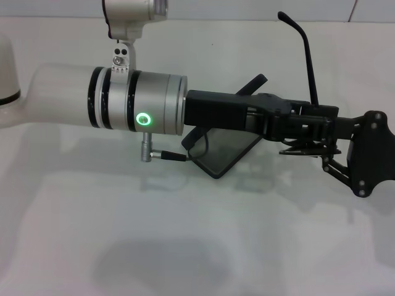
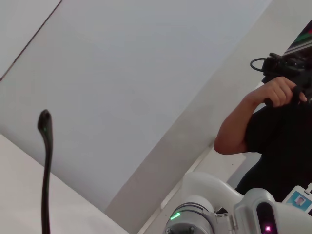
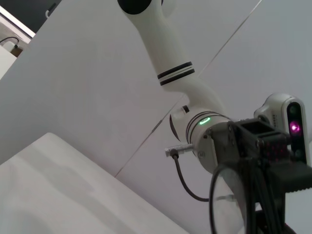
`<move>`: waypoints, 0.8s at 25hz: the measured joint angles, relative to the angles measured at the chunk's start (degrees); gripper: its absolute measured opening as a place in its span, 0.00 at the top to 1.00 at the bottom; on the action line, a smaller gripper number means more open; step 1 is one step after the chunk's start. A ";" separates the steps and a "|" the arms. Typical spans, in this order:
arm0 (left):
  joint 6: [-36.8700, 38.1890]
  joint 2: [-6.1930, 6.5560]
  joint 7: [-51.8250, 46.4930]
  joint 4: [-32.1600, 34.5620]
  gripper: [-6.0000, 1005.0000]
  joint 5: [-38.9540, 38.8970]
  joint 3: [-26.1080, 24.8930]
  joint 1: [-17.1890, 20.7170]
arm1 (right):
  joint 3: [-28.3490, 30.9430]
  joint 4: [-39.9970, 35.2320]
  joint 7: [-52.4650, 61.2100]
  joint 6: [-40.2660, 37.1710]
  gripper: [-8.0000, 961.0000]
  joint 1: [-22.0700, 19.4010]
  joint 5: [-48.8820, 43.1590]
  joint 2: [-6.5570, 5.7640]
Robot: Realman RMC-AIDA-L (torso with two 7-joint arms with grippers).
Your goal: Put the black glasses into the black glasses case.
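Reaching across the desk point(image 1: 197, 246), both arms are meeting at its far right.
Right gripper, grip unclear, is at the black glasses point(image 1: 307, 61) above the black glasses case point(image 1: 225, 154); left gripper, part open, is helping. Lowering should go slowly, temples folded.

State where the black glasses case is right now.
In the head view the black glasses case lies open on the white table at centre, partly hidden under the left arm's black wrist, with the left gripper just to its right.
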 joint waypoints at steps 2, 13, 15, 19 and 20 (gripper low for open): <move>0.05 0.00 -0.13 0.00 0.44 0.01 -0.09 0.01 | 0.01 -0.01 -0.01 0.01 0.87 -0.30 0.00 0.00; -7.66 2.16 1.49 -3.19 0.44 7.66 -8.95 1.62 | -0.48 -1.48 2.33 -15.55 0.87 -2.38 -0.92 -0.45; -9.82 1.94 1.93 -3.27 0.44 8.23 -9.01 2.04 | -0.52 -1.83 3.54 -19.38 0.87 -2.42 -1.45 -0.45; -11.09 0.74 4.83 -2.38 0.44 8.17 -9.03 2.51 | -2.79 0.13 7.64 -21.91 0.87 -0.25 -2.12 -0.28; -11.10 0.27 5.91 -1.88 0.44 8.06 -9.05 2.45 | -3.53 1.29 8.97 -21.48 0.87 0.58 -2.15 -0.26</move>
